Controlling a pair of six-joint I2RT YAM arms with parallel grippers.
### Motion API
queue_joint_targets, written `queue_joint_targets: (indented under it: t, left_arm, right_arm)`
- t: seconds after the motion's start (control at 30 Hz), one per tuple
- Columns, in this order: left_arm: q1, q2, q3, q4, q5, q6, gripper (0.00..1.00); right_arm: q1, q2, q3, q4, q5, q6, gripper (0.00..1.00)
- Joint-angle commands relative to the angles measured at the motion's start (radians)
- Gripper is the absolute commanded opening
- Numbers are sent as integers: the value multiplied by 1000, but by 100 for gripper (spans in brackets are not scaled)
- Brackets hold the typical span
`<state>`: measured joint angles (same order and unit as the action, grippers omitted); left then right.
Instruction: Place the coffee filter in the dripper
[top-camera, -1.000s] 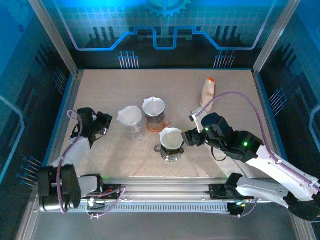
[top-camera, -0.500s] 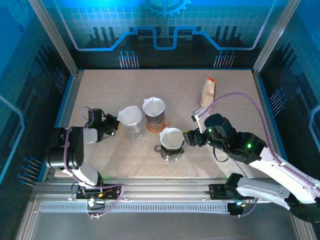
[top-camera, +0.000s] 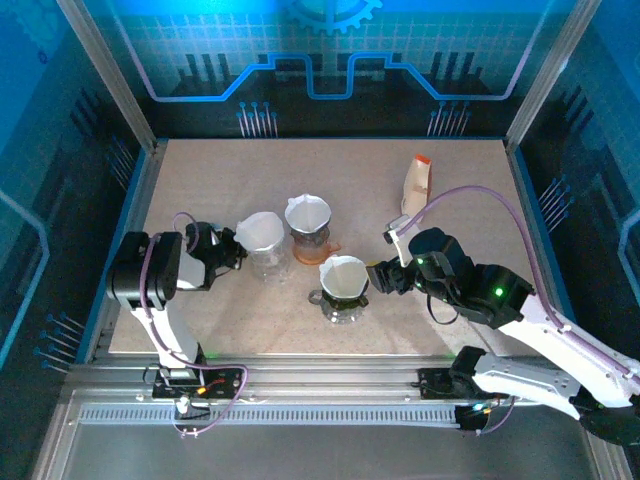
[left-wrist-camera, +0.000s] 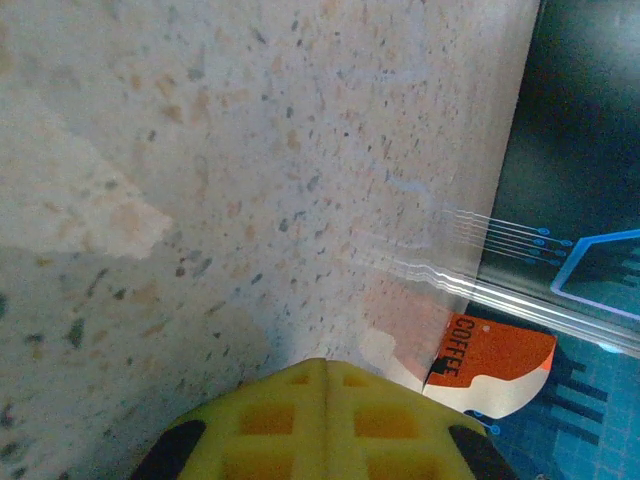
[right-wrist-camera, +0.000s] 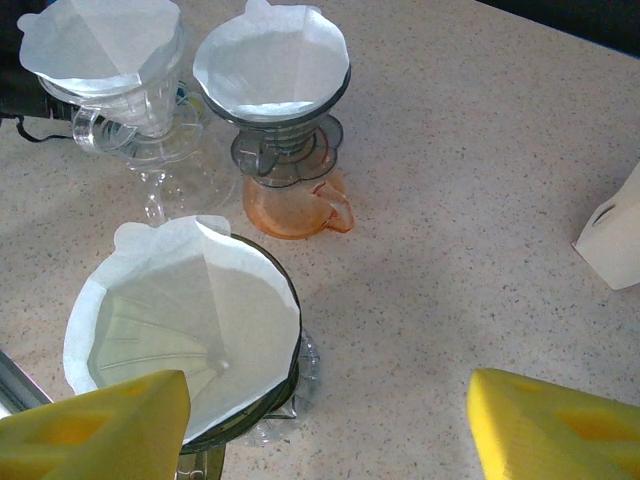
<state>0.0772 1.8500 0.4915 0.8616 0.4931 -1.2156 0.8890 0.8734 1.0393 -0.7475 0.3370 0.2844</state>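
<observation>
On the near middle of the table (top-camera: 250, 170), just left of the right gripper (top-camera: 378, 277): the nearest dripper (top-camera: 345, 305), with the white coffee filter (top-camera: 342, 277) already down in its cone. From the right wrist, a look straight into that paper: folded seam running to the centre, rim overhanging the dark ring a little on the left, so seated but perhaps not quite square.

Right gripper with yellow fingers (right-wrist-camera: 95, 430) wide apart, nothing between them, level with the dripper's right side and clear of the paper. Probably held so to leave room for a nudge at the rim or a clean retreat.

Further back, two more brewers, each lined as well: a clear dripper (top-camera: 260, 240) on a stemmed stand, and a dark dripper (top-camera: 308, 220) on an orange server (top-camera: 318, 250).

Left gripper (top-camera: 232, 254) pressed together and empty, low and just left of the clear dripper; cannot tell whether touching it. Seemingly brought in there to work at that dripper. From its wrist, bare speckled tabletop and, far off, the coffee bag (left-wrist-camera: 490, 365).

By the look of things: placement as good as done, only the fit to check.
</observation>
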Motion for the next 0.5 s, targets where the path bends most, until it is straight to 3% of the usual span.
queue_joint_targets:
  t: [0.0, 0.47]
  left_arm:
    - [-24, 41, -41, 87, 53, -36, 0]
    - [-95, 108, -128, 313, 52, -120, 0]
  right_arm:
    - [-6, -4, 5, -6, 20, 8, 75]
    - [-6, 4, -3, -10, 22, 12, 74]
